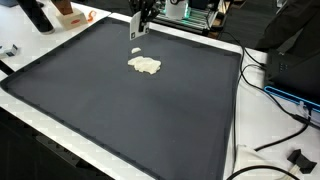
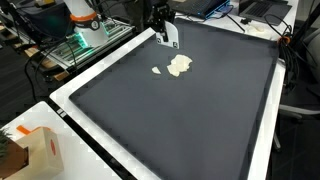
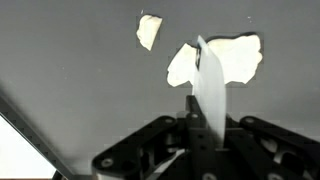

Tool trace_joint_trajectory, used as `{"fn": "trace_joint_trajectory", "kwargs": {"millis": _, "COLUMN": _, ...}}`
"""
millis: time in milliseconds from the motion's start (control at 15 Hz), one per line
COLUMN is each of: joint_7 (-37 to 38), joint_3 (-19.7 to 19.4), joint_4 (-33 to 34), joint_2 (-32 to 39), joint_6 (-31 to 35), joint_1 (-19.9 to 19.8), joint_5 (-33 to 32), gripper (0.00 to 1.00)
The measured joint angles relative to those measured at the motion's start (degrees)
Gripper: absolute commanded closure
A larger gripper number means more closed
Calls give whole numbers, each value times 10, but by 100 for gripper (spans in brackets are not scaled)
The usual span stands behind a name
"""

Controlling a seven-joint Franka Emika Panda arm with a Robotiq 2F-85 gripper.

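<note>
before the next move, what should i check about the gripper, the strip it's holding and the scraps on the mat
1. Grip: the gripper is shut on the white strip, which stands up between its fingers. ok
2. Strip's free end clear of the dark mat: ok
3. Pile of scraps lies on the mat, apart from the gripper: ok
4. Small scrap lies beside the pile, not touching it: ok
5. Mat lies flat around the scraps in both exterior views: ok

dark mat [image 1: 150,120] | white table [image 1: 248,130] | cardboard box [image 2: 40,150] | black cables [image 1: 272,146]
</note>
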Motion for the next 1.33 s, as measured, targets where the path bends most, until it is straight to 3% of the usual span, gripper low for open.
{"fn": "trace_joint_trajectory", "kwargs": {"millis": 333, "joint_7": -130, "joint_3": 114, "joint_4": 20, "joint_2": -37, "joint_6": -58, "joint_1": -77, "joint_5": 124, "gripper": 99}}
{"fn": "trace_joint_trajectory", "kwargs": {"millis": 533, "joint_7": -185, "joint_3": 150, "joint_4": 39, "joint_2": -51, "joint_6": -90, "joint_1": -103, "joint_5": 168, "gripper": 99}}
{"fn": "trace_joint_trajectory", "kwargs": {"millis": 733, "joint_7": -223, "joint_3": 167, "joint_4": 55, "joint_2": -57, "joint_6": -111, "joint_1": -118, "joint_5": 192, "gripper": 96}}
{"fn": "trace_joint_trajectory", "kwargs": {"millis": 1133, "joint_7": -232, "joint_3": 177, "joint_4": 62, "joint_2": -58, "joint_6": -117, "joint_1": -129, "joint_5": 194, "gripper": 99}}
{"fn": "trace_joint_trajectory", "kwargs": {"millis": 1333, "joint_7": -336, "joint_3": 152, "joint_4": 61, "joint_2": -42, "joint_6": -91, "joint_1": -99, "joint_5": 281, "gripper": 99}}
